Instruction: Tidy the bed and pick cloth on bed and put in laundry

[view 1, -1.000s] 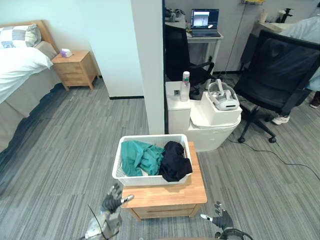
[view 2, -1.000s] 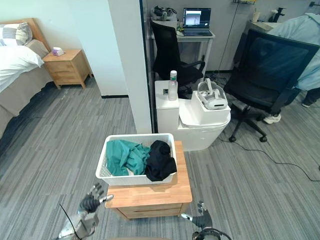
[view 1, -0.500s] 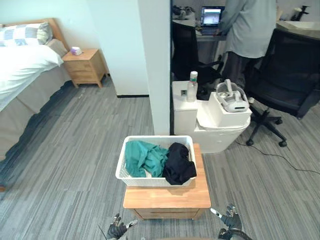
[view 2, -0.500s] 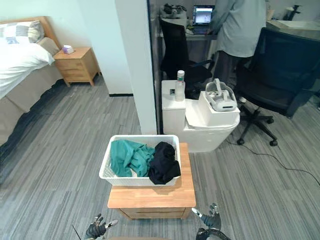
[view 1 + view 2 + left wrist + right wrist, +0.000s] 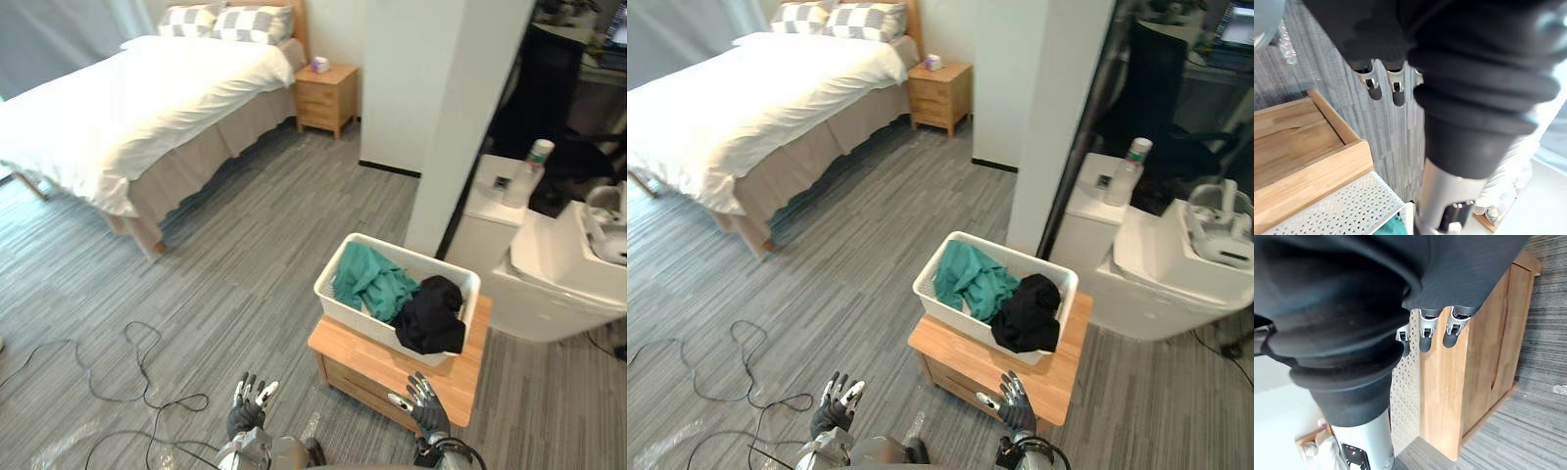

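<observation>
A bed [image 5: 137,108] with a white duvet spread over it and two checked pillows [image 5: 227,22] stands at the far left. A white laundry basket [image 5: 361,323] sits on a low wooden table [image 5: 372,370] right in front of me. It holds a teal cloth [image 5: 370,279] and a black cloth [image 5: 429,315]. My left hand [image 5: 245,409] hangs low over the floor to the left of the table, fingers [image 5: 1396,93] straight, holding nothing. My right hand [image 5: 428,406] is beside the table's near edge, fingers [image 5: 1425,333] straight and empty too.
A wooden nightstand [image 5: 328,93] stands beside the bed's head. A white pillar [image 5: 441,98] rises behind the basket. To its right a white unit [image 5: 554,279] carries a bottle [image 5: 530,166]. Grey striped floor [image 5: 235,255] lies between me and the bed.
The camera has swung to the left: the bed is now in full view and the person has left the picture. Both hands stay low and open.
</observation>
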You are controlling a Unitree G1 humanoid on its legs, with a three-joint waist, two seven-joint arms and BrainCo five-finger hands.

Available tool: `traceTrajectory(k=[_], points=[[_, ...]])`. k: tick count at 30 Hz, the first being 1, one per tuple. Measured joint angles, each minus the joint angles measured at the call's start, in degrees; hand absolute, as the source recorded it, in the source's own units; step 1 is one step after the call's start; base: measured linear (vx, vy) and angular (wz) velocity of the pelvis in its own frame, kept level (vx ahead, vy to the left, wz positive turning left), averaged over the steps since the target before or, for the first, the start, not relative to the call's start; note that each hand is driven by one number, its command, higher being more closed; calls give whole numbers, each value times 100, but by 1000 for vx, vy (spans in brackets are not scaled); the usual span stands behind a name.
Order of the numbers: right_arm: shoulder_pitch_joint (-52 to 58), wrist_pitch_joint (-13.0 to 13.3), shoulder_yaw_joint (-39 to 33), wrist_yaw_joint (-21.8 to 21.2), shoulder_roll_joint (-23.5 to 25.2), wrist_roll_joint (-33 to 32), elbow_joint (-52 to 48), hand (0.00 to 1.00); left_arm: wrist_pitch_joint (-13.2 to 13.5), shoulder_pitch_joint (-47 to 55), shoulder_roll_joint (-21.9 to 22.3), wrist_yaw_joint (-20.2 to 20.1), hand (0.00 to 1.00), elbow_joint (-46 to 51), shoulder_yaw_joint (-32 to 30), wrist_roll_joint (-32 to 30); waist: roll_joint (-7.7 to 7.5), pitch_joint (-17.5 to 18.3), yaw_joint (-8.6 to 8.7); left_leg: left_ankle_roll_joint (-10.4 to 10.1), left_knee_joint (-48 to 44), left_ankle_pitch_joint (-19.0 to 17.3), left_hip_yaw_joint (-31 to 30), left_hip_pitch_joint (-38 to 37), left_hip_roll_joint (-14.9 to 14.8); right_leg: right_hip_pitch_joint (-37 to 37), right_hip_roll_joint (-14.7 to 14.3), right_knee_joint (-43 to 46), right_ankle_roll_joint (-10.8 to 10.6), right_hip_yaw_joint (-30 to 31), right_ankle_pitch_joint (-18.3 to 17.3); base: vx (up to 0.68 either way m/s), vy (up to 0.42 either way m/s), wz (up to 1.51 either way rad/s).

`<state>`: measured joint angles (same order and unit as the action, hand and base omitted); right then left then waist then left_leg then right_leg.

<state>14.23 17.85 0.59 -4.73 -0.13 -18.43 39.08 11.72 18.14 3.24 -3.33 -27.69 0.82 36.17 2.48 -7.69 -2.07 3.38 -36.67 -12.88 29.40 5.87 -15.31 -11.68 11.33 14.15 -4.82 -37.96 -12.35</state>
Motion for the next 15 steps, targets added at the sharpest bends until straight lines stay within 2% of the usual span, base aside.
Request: traceTrajectory(k=[1,2,3,4,5,6,7,8,9,10,13,15], points=[[-57,-49,-82,17,-77,0,38,0,4,-44,-70,52,0,8,38,-132,60,80,54,52,229,10,134,163,226,208,39,435,83,-64,-84,-10,187,131],[-76,-64,-80,23,-113,7,103,0,15,-107,-83,89,0,0,124,-219,142,122,150,89,631,33,-127,158,362,440,-93,464,217,141,-271,-38,100,207],[-176,-83,-105,41,-97,4,411,0,17,-423,-297,103,0,-214,122,-385,-8,278,454,-100,2139,441,-964,-38,937,675,-685,-491,754,550,-211,-93,32,264],[-264,-85,-192,113,139,3,522,0,22,-782,-642,89,0,-373,116,-554,-448,198,546,100,1299,198,-250,-84,900,670,-579,-1179,858,547,730,-69,-61,260],[-200,-103,-217,141,97,1,531,0,30,-801,-657,88,0,-373,165,-601,-347,285,508,-40,1352,353,120,-356,545,619,-599,-1156,635,421,858,13,51,191],[-236,-113,-270,217,-78,2,568,0,60,-805,-562,82,0,-324,294,-695,-140,264,454,-489,2323,656,-29,-904,693,699,-425,-654,558,224,758,12,207,105],[-324,-123,-319,252,-311,-4,584,0,65,-814,-468,44,0,-229,435,-825,77,265,504,-397,2738,761,14,-1070,781,1077,-309,47,433,53,477,-22,248,93],[-362,-132,-306,278,-338,-4,589,0,72,-814,-488,-16,0,-166,449,-877,181,265,535,-398,2856,757,-83,-1085,757,1136,-482,-124,406,4,423,-131,95,95],[-380,-148,-294,348,-218,-12,537,0,77,-807,-670,-71,0,23,539,-923,134,265,570,-457,3093,809,-180,-1147,895,1094,-749,-1159,610,-52,870,-119,-109,103],[-371,-153,-306,384,-189,-39,532,0,47,-801,-803,-172,0,89,685,-956,4,219,629,-478,3294,775,-260,-1333,1083,1017,-714,-1433,917,-194,1443,-102,-135,86],[-419,-178,-288,476,-270,-160,579,0,-85,-644,-790,-279,0,352,1024,-962,208,231,584,-498,3555,797,-265,-1471,1128,984,-688,-1407,871,-180,1494,-58,50,25],[-482,-177,-261,474,-274,-173,588,0,-248,-611,-787,-289,0,356,1299,-981,284,96,651,-421,3742,857,-363,-1418,1184,1340,-390,-498,784,-73,1252,-118,97,15]])
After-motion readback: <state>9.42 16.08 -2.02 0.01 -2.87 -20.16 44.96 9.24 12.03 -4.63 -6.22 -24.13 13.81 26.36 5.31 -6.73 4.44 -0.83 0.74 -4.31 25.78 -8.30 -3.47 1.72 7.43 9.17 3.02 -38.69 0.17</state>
